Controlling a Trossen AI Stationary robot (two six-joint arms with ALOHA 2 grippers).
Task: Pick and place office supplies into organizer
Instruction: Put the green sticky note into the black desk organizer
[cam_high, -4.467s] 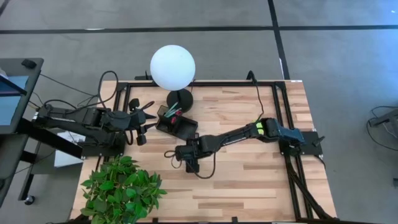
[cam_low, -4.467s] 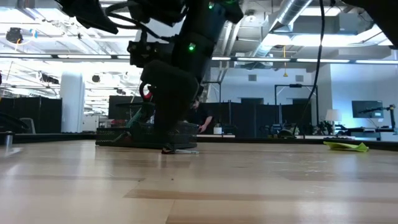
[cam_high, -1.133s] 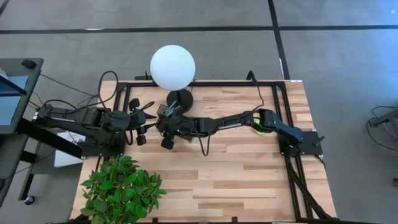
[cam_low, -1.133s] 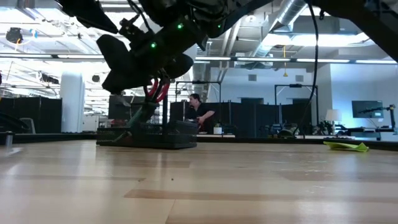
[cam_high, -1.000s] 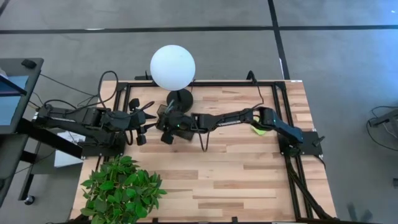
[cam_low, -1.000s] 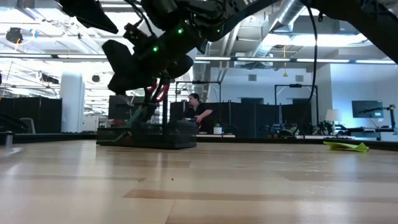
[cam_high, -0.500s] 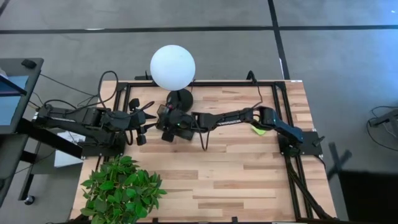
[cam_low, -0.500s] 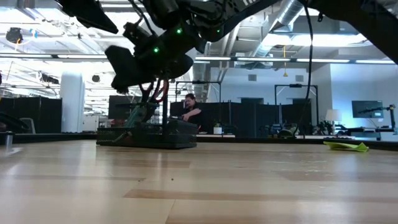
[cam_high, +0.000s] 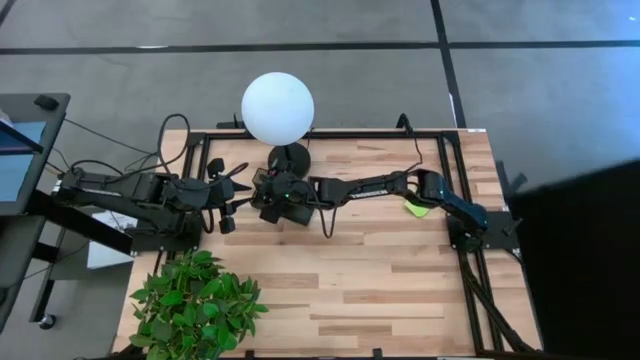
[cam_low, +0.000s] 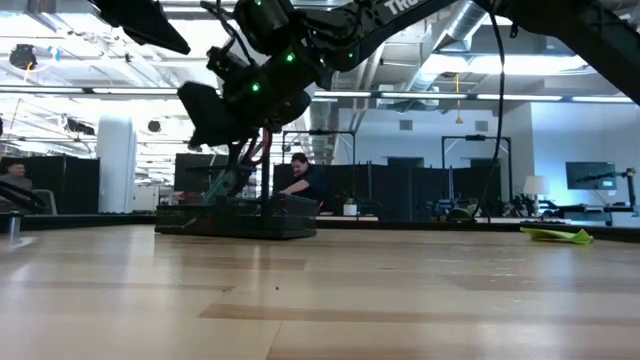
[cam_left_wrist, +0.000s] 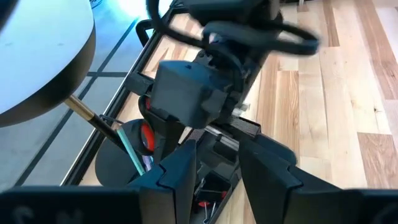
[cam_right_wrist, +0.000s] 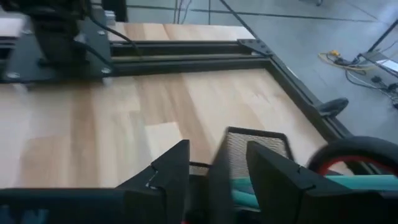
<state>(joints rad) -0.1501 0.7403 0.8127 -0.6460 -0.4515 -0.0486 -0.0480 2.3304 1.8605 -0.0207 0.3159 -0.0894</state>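
The black mesh organizer (cam_high: 300, 212) (cam_low: 235, 218) stands at the table's far left, next to the lamp base. Red scissor handles (cam_right_wrist: 348, 155) (cam_left_wrist: 147, 134) and a green pen (cam_left_wrist: 132, 152) stick up out of it. My right gripper (cam_high: 262, 192) (cam_right_wrist: 217, 155) hovers just above it, open. A mesh wall (cam_right_wrist: 258, 146) and a narrow dark strip show in the gap between its fingers, and I cannot tell what the strip is. My left gripper (cam_high: 238, 192) (cam_left_wrist: 217, 155) waits open just left of the organizer, off the table. A lime-green sticky-note pad (cam_high: 415, 208) (cam_low: 555, 234) lies flat at the right.
The lamp's white globe (cam_high: 277, 108) and round black base (cam_high: 290, 158) stand just beyond the organizer. A green plant (cam_high: 195, 300) fills the near left corner. Bare wood (cam_high: 380, 280) stretches across the middle and near right. People show in the room behind.
My right gripper has edged toward the table's far edge over the organizer and rolled a little. The organizer and what stands in it have kept still.
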